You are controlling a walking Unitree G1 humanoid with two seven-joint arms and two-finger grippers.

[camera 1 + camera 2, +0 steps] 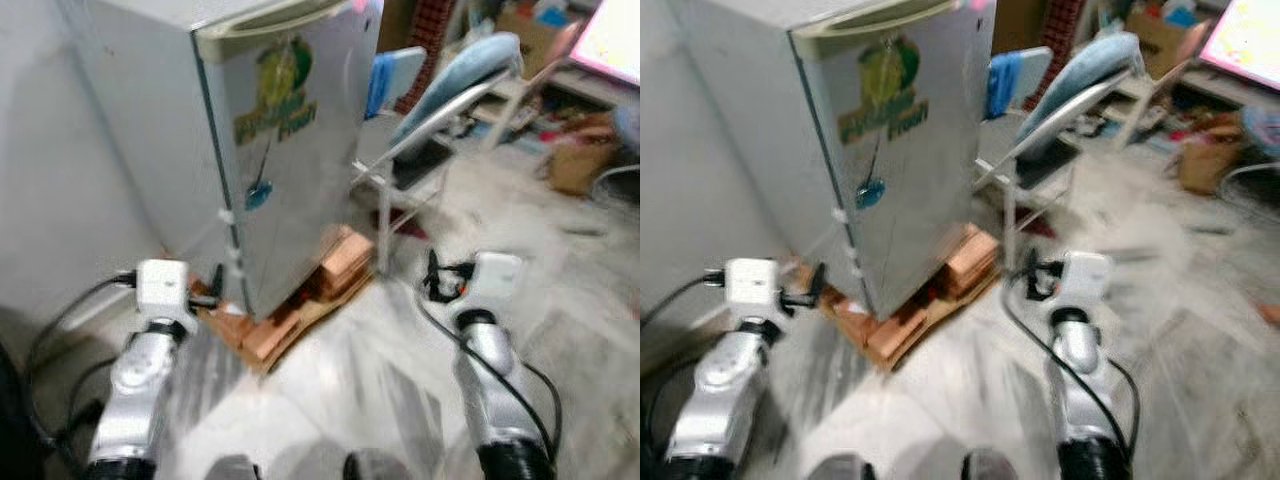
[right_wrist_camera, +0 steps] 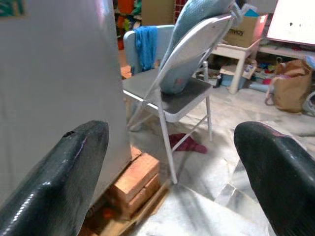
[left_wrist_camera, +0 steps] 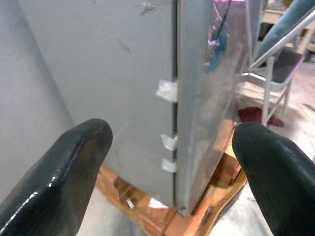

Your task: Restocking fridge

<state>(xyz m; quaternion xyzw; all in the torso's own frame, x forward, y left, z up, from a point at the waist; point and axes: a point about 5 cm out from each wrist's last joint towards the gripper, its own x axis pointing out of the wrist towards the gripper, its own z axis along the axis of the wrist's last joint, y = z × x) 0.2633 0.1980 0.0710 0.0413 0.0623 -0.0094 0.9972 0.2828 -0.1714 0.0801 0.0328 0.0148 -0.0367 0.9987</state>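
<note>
Where pale marble floor spreads, a shut fridge stands on bricks

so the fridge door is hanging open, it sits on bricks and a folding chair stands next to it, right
Not quite: the fridge door is shut, its edge lying flush against the body, as the left wrist view shows. The rest holds: it sits on bricks and a folding chair stands beside it. The left tool is open, pointing at the door seam.
</note>
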